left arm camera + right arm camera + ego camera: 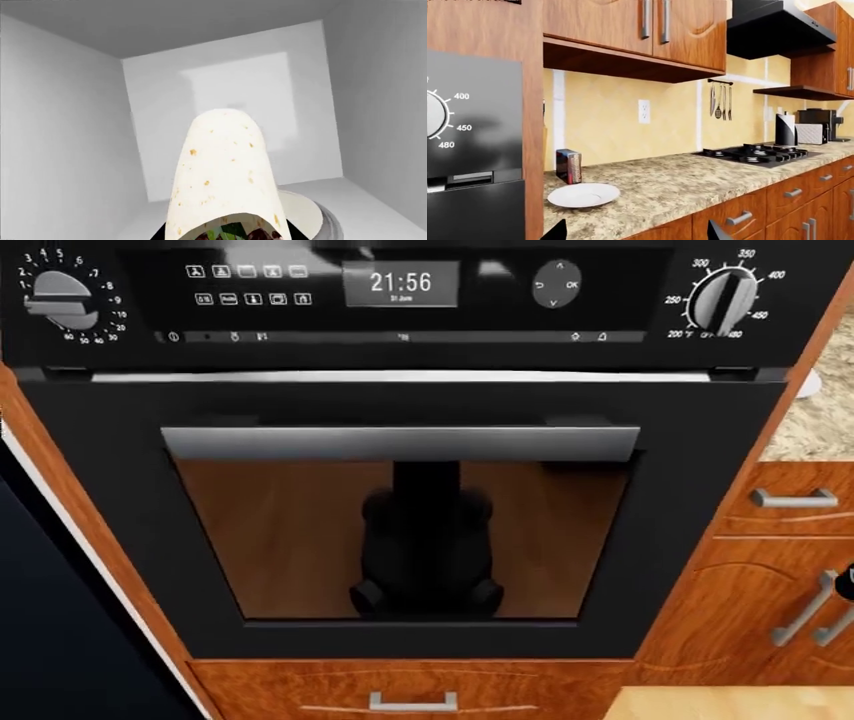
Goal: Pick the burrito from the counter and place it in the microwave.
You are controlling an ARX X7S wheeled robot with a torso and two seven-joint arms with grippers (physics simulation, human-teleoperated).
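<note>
The left wrist view looks into a pale grey box, which I take to be the microwave cavity [73, 125]: side walls, ceiling and a lit back wall [233, 125] straight ahead. On its floor, low in that view, sits a round cream turntable [303, 212], partly hidden.

The burrito [223, 175] runs lengthwise out from the left gripper toward the back wall, its rounded closed end leading and its cut end, with green and red filling, nearest the camera. It hangs over the near part of the turntable, and I cannot tell whether it touches it. Its long axis lies along the depth of the cavity, so the coming move looks like a short lowering onto the turntable and then a let-go.

The left gripper itself is hardly seen; only a dark sliver shows beside the cut end. From the way the burrito juts out in mid-air, I judge that it is pinched there.

The right arm is well apart from this. Its wrist view faces along the surface [694, 185], past a white plate [584, 195] and a hob [754, 152]. The right gripper [637, 231] shows two dark tips spread wide, with nothing between them.

The head view shows mainly an oven [400, 510], with only a dark sliver of the right arm at the right edge.
</note>
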